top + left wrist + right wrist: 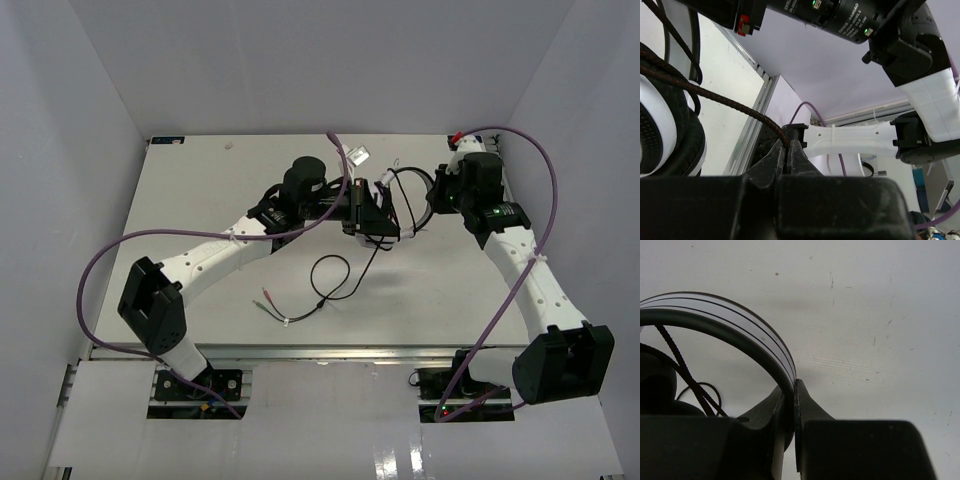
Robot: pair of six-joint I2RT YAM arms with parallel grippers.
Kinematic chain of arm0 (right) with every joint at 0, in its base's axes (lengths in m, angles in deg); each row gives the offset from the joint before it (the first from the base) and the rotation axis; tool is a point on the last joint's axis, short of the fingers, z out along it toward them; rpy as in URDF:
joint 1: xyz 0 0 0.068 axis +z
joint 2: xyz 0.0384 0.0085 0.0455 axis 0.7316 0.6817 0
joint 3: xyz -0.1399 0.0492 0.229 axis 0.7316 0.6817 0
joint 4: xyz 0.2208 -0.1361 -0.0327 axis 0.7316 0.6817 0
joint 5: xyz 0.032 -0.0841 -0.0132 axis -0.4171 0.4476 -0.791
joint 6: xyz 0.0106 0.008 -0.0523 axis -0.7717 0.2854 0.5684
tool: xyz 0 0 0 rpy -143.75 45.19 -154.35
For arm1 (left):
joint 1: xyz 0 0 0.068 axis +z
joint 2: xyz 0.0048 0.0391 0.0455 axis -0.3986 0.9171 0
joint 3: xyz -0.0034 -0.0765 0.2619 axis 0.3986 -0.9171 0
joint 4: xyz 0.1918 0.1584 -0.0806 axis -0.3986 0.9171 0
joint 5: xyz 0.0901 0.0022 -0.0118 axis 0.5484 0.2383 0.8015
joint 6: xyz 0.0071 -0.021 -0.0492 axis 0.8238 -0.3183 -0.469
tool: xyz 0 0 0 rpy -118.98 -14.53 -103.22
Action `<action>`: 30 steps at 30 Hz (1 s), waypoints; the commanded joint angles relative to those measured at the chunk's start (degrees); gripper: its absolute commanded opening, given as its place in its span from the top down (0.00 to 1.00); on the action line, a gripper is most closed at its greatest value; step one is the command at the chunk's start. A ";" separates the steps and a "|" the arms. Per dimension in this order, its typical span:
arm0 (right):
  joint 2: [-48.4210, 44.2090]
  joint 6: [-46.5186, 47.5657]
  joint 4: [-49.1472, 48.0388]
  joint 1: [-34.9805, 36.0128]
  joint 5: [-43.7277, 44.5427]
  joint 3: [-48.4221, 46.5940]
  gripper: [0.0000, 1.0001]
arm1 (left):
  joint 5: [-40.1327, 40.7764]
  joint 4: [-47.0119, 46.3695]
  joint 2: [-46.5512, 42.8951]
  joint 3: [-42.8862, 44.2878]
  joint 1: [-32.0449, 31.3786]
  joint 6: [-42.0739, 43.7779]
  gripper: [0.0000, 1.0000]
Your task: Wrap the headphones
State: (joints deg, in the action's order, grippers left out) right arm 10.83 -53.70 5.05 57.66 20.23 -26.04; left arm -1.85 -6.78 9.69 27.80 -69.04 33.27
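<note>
a: start at the near edge. what's lying there?

b: the loose end of the cable (pixel 715 97) curls on the worktop (pixel 200 180), with the coloured plugs (pixel 266 298) closest to the bases. nothing grips that stretch.

a: and past that?

b: the left arm (pixel 215 255) reaches high and diagonally towards the middle. the left hand (pixel 788 149) is clamped tight on the braided cable, which runs taut from its fingers up to the headphones (pixel 652 125), just beside the wrist camera.

a: why pinch it so near the ear cup?

b: my guess is that a short, tight lead is easier to steer round the frame, while the slack trails behind.

a: where do the headphones sit, then?

b: between the two hands, beyond mid-worktop and a bit right. they look raised off the surface, though i can't be sure from above.

a: and the far side?

b: the right arm (pixel 530 280) rises along the right edge and bends inward. the right hand (pixel 794 395) is pinched shut on the headband (pixel 740 337), with the arc sweeping away to its left. it reads as an anchor that keeps the frame fixed.

a: progress?

b: well along, i'd judge. much of the cable is already wound.
</note>
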 commanded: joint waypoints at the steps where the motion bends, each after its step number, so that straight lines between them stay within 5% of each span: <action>1: 0.08 -6.89 -6.00 0.00 -2.88 -3.56 0.92 | 6.62 -6.18 1.45 0.37 -1.60 -6.93 0.87; 8: 2.04 -9.07 -5.91 -2.58 -6.37 -3.74 0.92 | 17.43 -5.00 5.89 4.71 -8.50 -4.15 0.74; 18: 2.92 -13.02 -5.10 -8.79 -15.22 -6.03 0.92 | 29.94 -0.80 0.48 -2.83 -16.45 10.43 0.34; 21: 3.43 -14.23 -3.83 -9.85 -17.69 -7.61 0.92 | 34.69 -1.63 -4.04 -8.14 -20.54 19.74 0.27; 25: 3.33 -14.44 -2.66 -12.21 -19.25 -10.26 0.92 | 35.95 -6.85 -8.97 -20.78 -23.62 28.46 0.02; 30: 1.70 -14.66 -2.39 -12.48 -20.64 -10.60 0.92 | 42.30 -19.04 -14.31 -40.25 -24.41 36.01 0.02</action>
State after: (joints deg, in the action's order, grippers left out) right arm 15.25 -64.47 5.39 45.60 4.27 -33.33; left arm 33.06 -16.62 -1.16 -1.24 -93.56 58.92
